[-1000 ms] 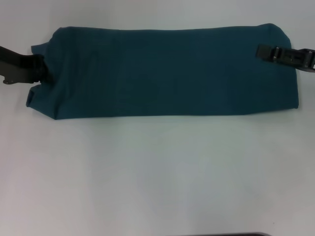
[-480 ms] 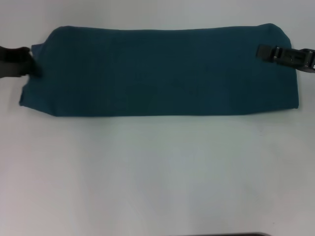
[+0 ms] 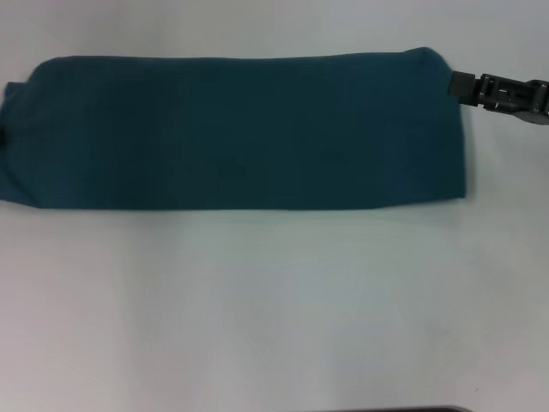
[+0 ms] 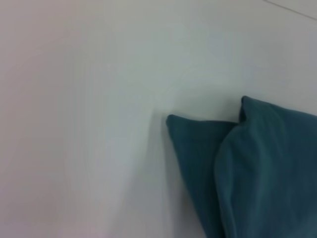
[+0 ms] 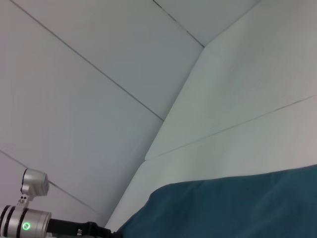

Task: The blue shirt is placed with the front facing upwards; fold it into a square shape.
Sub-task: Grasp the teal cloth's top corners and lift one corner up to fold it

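Blue shirt (image 3: 240,133) lies folded into a long, narrow band on the white table (image 3: 274,309), its long axis running side to side across the head view, in the far half of the tabletop. Only plain teal cloth shows on top; no lettering or collar can be seen. The near long edge is straight and runs nearly parallel to the table's front, while the far edge bows slightly and rounds off at the right-hand corner. The band's left end reaches the picture's edge, where a small flap of cloth sticks out.

Right gripper (image 3: 457,84) sits at the far right corner of the band, its dark tip just touching or just beside the cloth edge; whether its jaws are parted or closed on the fabric cannot be told. The right wrist view shows the shirt's rounded edge (image 5: 223,208) on the table, with pale wall panels beyond.

Left gripper is only partly in sight, at the band's left end, so its jaws cannot be judged. The left wrist view shows two layered corners of the shirt (image 4: 247,163) resting on the table.
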{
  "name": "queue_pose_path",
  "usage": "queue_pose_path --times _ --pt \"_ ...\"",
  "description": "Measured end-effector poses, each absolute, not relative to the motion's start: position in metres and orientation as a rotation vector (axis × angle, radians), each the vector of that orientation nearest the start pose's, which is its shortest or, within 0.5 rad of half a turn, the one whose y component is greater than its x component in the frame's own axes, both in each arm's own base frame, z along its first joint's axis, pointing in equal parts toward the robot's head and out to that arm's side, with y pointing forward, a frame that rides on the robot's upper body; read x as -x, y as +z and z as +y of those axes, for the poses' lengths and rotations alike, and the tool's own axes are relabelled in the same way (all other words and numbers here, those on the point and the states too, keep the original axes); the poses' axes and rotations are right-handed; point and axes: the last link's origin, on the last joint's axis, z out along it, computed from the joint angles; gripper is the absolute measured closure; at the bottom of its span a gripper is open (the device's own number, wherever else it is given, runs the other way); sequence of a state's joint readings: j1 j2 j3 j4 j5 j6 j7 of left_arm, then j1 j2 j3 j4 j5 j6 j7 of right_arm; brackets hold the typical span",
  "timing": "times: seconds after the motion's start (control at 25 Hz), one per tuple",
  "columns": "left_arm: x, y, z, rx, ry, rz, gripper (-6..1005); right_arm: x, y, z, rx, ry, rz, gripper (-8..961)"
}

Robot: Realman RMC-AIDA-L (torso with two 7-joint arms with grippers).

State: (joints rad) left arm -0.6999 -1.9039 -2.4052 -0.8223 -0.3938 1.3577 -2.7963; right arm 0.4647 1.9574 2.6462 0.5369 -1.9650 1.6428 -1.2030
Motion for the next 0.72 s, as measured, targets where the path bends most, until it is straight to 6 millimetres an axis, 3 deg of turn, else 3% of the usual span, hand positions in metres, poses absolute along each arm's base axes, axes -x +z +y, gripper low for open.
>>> queue_pose_path --times 0.52,0.72 --pt "0.326 0.121 0.395 1.678 0.197 -1.758 981 -0.310 0.055 0.318 2.306 0.980 1.532 29" --pt "0.316 0.121 0.392 1.740 0.086 -1.806 981 -0.309 0.051 0.320 2.299 0.973 1.522 29"
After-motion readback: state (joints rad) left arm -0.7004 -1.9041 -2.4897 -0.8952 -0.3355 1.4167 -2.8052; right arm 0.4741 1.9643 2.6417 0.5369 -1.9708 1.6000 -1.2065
